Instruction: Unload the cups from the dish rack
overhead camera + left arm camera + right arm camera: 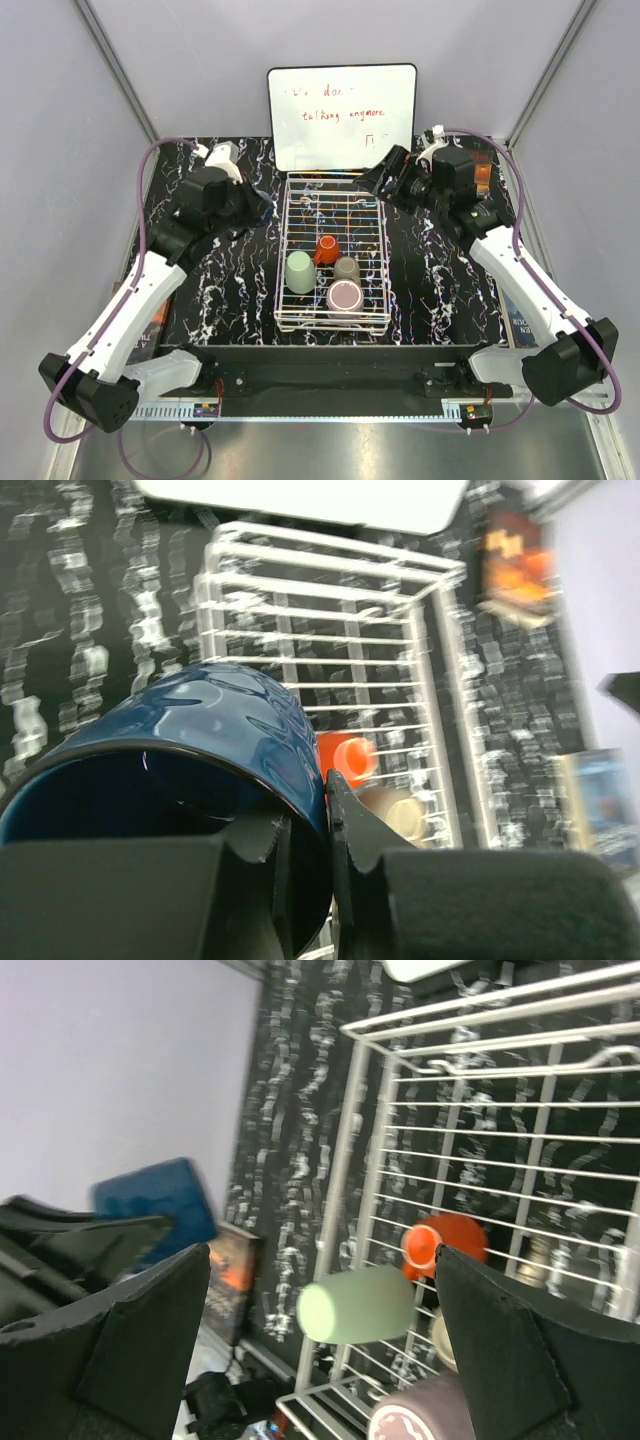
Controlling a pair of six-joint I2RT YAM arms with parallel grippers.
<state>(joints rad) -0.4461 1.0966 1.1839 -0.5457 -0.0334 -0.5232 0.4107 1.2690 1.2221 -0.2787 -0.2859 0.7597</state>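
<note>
While the left gripper (305, 830) pinches the wall of the dark blue mug (200, 730) between clenched jaws, it's left of the dish rack (440, 650). Right gripper (320, 1260) gapes wide, empty.

The dark blue mug (215, 725) has a glossy, dimpled glaze. The dish rack (335, 205) is white wire; the tabletop (430, 285) looks black marbled.

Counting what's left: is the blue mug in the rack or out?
Out: the left gripper holds the blue mug by its rim, left of the rack.
</note>
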